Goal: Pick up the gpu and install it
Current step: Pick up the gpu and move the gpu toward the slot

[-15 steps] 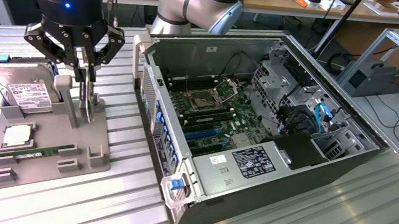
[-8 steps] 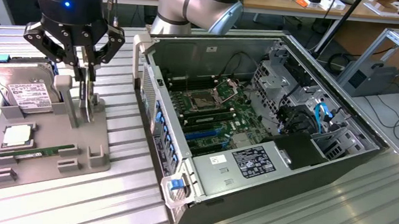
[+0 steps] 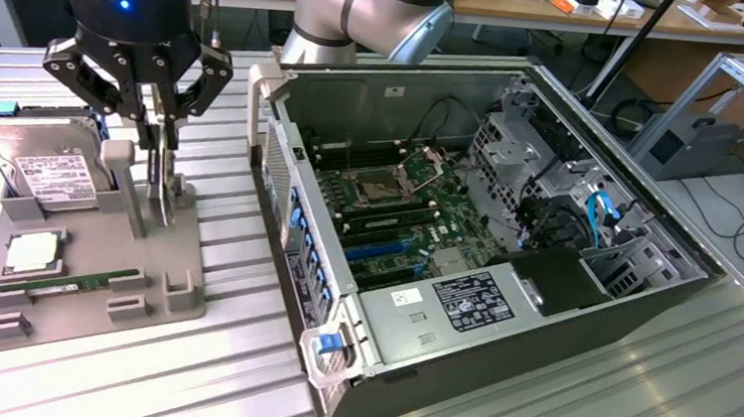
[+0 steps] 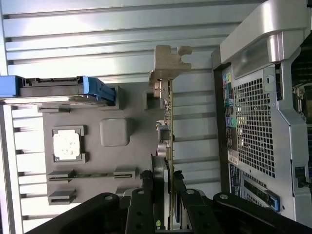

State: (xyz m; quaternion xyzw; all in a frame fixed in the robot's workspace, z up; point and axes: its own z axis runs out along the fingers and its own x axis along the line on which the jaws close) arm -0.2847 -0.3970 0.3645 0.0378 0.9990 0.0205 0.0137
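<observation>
gpu (image 4: 165, 131) edge-on, pinched by gripper (image 4: 163, 178).

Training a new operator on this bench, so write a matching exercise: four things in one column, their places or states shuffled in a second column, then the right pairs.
Things
1. gpu
2. hard drive
3. RAM stick
4. computer case

States
A. standing on its long edge in slots of the gray tray
B. lying open-side up
C. standing edge-on, gripped by the claw
D. standing upright, blue-framed

Pairs: 1-C, 2-D, 3-A, 4-B
</observation>
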